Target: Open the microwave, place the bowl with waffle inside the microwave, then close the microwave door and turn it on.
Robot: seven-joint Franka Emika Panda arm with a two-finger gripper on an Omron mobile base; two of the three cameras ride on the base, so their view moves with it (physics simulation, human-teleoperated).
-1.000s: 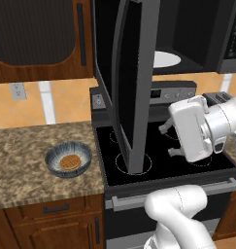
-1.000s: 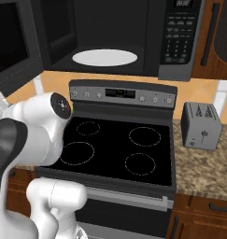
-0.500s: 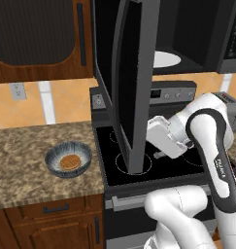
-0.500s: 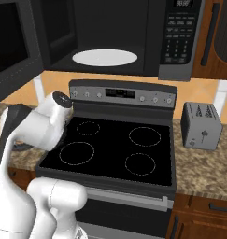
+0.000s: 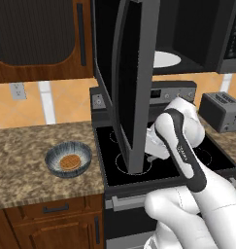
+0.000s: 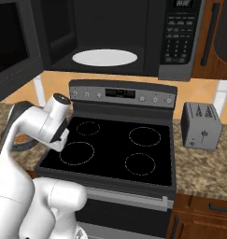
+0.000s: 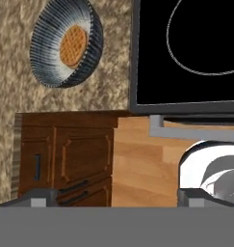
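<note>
The microwave (image 5: 197, 34) hangs above the stove, its cavity open and the white turntable (image 6: 104, 57) bare. The microwave door (image 5: 134, 82) stands swung far out over the stove's left side. On the granite counter left of the stove sits the striped blue-grey bowl (image 5: 68, 158) with the waffle (image 5: 69, 162) lying flat in it. In the hand view the bowl (image 7: 65, 43) and waffle (image 7: 72, 46) lie at the upper left. My gripper (image 7: 117, 197) is open and empty, its tips wide apart. It hangs low over the stove's front left, right of the bowl and apart from it, partly behind the door.
The black stove top (image 6: 115, 149) with burner rings lies under the microwave. A grey toaster (image 6: 201, 125) stands on the right counter. Brown cabinets (image 7: 65, 154) sit under the counter. The open door's lower edge hangs close to my wrist (image 5: 173, 131).
My hand has swung from the right of the stove leftward and down to the front left burner, behind the open door. The gripper stayed open; bowl and door have not moved.
</note>
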